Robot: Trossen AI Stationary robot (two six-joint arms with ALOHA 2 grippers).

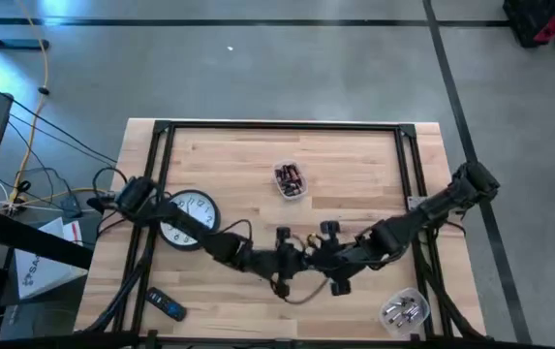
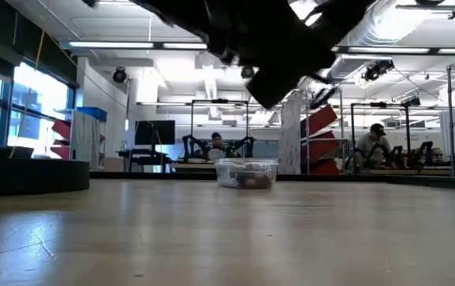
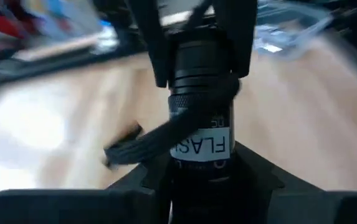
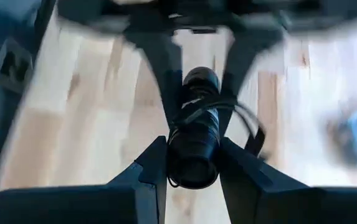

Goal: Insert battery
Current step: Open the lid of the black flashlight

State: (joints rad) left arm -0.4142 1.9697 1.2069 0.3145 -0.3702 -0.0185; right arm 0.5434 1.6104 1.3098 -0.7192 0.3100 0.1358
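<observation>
- Flashlight (image 3: 201,118): black, cylindrical, white label on the barrel, wrist strap (image 3: 142,144) hanging loose; held in the air above the near middle of the table (image 1: 238,160), between both arms.
- Left gripper (image 1: 279,260): fingers clamped on one end of the flashlight, label end seated between them in the left wrist view.
- Right gripper (image 1: 327,256): fingers pinched on the opposite end of the same flashlight, facing the left gripper.
- Batteries: none visible in either gripper; dark cells in a clear tub (image 1: 291,181) toward the far middle, silvery items in a second tub (image 1: 403,311) at the near right corner, contents unclear.
- Clock (image 1: 189,218) and small remote (image 1: 169,306): on the left, apart from the work.
- Risk: both arms gripping one rigid body, so uneven pull or twist likely to slip or wrench it free.
- Risk: loose strap apt to snag a finger.
</observation>
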